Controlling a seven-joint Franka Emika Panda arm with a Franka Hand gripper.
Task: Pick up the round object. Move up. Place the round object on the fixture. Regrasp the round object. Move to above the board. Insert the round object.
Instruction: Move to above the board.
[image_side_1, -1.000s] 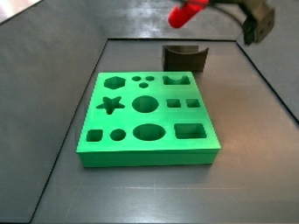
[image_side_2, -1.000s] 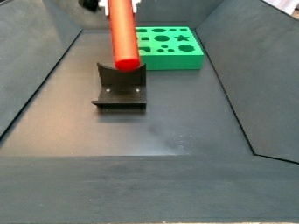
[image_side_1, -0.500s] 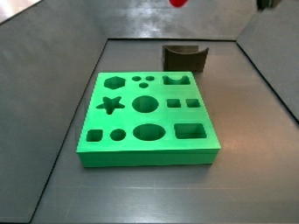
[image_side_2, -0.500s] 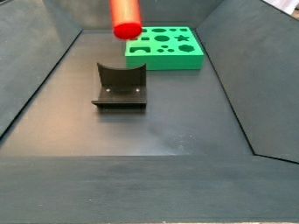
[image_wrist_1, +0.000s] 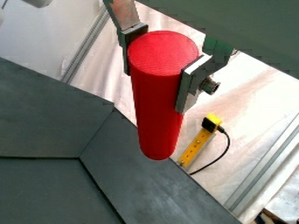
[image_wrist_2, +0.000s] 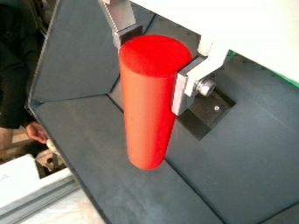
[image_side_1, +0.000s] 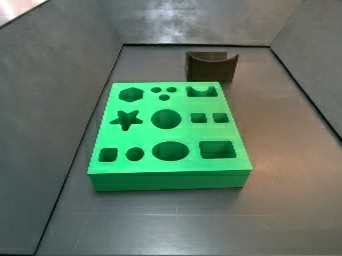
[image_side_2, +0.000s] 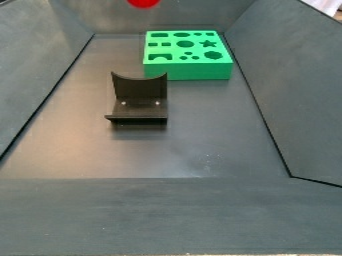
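Clamping the round object (image_wrist_1: 159, 96) between its fingers, the gripper (image_wrist_1: 163, 54) hangs high.

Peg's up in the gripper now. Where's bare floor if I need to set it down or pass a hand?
The gripper holds the peg high, near a side view's top edge. The widest bare floor lies in front of the fixture; strips run beside the board along both walls. Tightest is the gap between the board and the wall nearest it.
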